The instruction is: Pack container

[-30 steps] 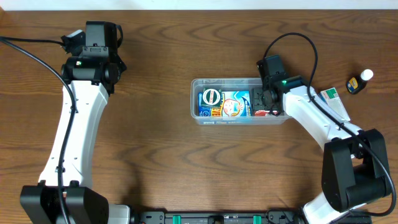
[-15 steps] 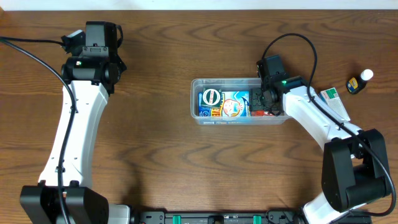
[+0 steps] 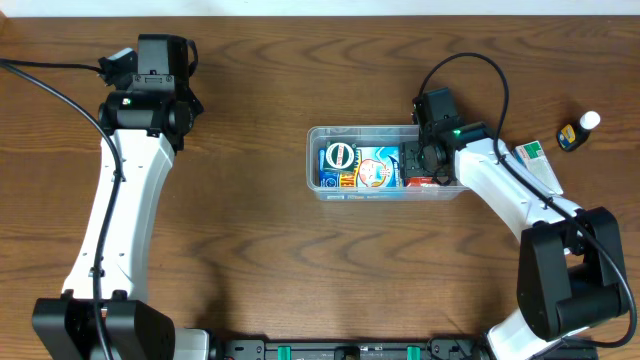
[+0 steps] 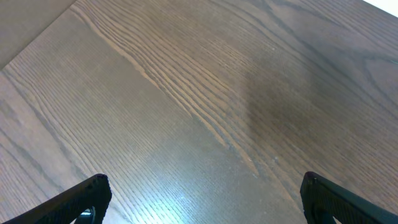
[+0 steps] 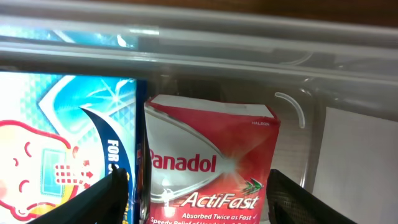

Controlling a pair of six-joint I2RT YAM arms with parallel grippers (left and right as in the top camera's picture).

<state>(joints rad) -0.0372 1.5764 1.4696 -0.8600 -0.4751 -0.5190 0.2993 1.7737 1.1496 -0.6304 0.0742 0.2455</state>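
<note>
Red Panadol box (image 5: 211,168): "Panadol" in white; "ActiFast" below it; "Absorbed Twice as Fast" under that; tiny "HALEON" toward its 1 o'clock corner; blue carton (image 5: 68,137) at the box's 9 o'clock: "FOR S", rest cut off.

On the table (image 3: 250,250), a bit right of the middle: tub (image 3: 360,129). Inside it, side by side: dark green box at the left end, big box (image 3: 378,167) in the middle, Panadol box (image 5: 211,168) at the right end, right next to the big box. Down in the right end, over the Panadol box: right gripper (image 3: 416,163), one finger on each side. Far right, near the back: little bottle (image 3: 578,131). Between bottle and tub, partly under the arm: small box (image 3: 530,153). Well apart, far left at the back: left gripper (image 4: 202,199), over bare table.
</note>
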